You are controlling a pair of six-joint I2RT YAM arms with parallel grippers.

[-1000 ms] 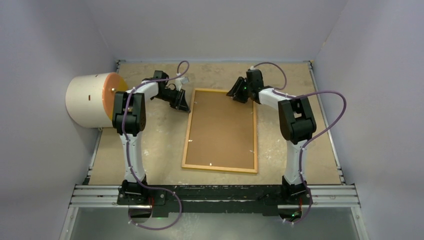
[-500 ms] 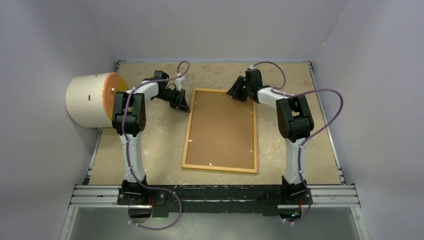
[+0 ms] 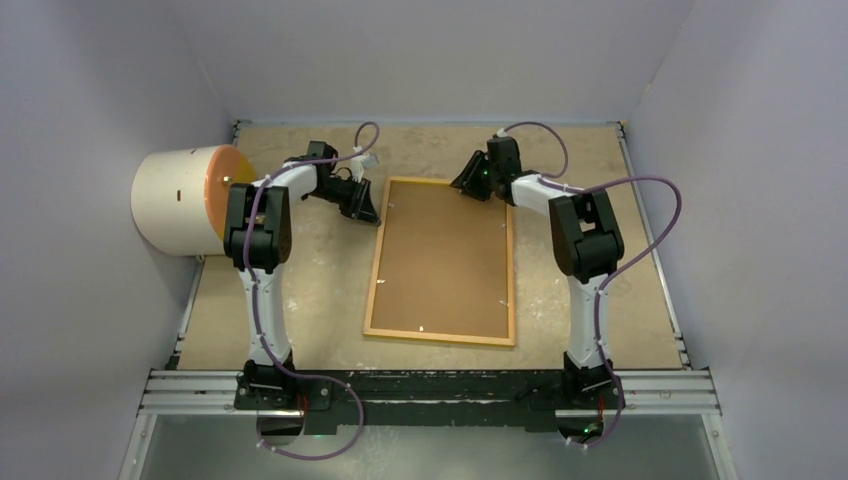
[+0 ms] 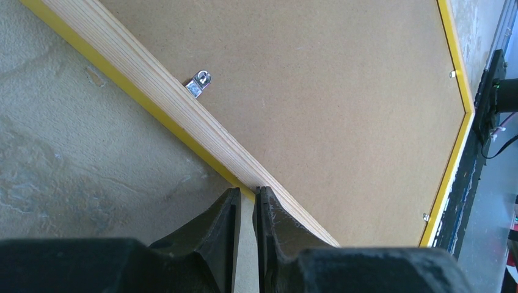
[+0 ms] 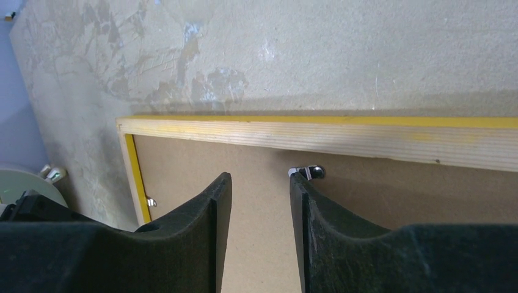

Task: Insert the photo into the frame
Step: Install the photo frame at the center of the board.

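Observation:
The frame (image 3: 373,272) lies face down mid-table, its light wood back up and a plain brown backing board (image 3: 445,260) set in it. The photo is out of view. My left gripper (image 3: 365,212) (image 4: 247,190) rests at the frame's left rail (image 4: 153,79) near the far corner. Its jaws are shut to a thin slit with nothing in it, their tips at the yellow edge. My right gripper (image 3: 468,186) (image 5: 261,176) hovers open over the board just inside the far rail (image 5: 342,137). Its right fingertip is at a small metal tab (image 5: 313,171).
A cream cylinder with an orange face (image 3: 180,200) lies at the table's left edge behind the left arm. More metal tabs (image 4: 200,82) sit along the frame's inner edge. Grey walls close in on both sides, and a metal rail (image 3: 430,385) runs along the near edge.
My right gripper has shifted slightly left along the frame's far rail and its jaws have narrowed a little. The left arm and the frame have not moved.

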